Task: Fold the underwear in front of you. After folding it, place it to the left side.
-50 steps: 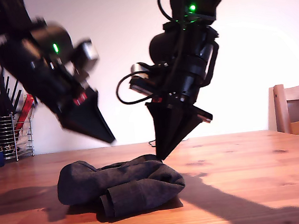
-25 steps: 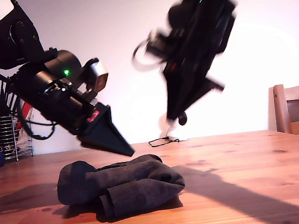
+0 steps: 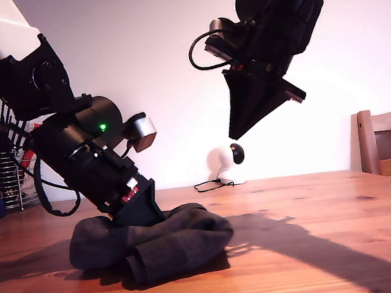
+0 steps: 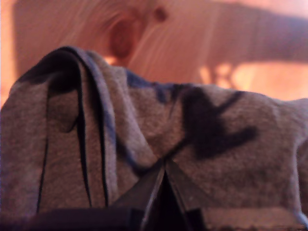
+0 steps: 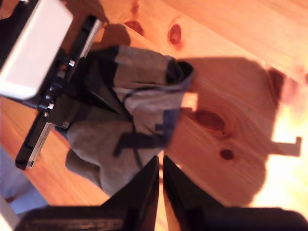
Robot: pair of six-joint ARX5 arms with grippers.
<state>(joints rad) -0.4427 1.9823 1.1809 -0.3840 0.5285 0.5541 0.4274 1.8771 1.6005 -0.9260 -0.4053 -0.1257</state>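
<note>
My first pincer presses tip-down into the top of the underwear, its two fingers drawn together to a point against the cloth; whether any fabric is caught between them I cannot tell. The underwear lies bunched in thick rolled folds on the table, directly under and around that tip. My second pincer hangs high above the table, well apart from the cloth and clear of everything, its fingers closed together on nothing. From its camera the underwear lies just ahead of the tips, with my first arm over its far end.
</note>
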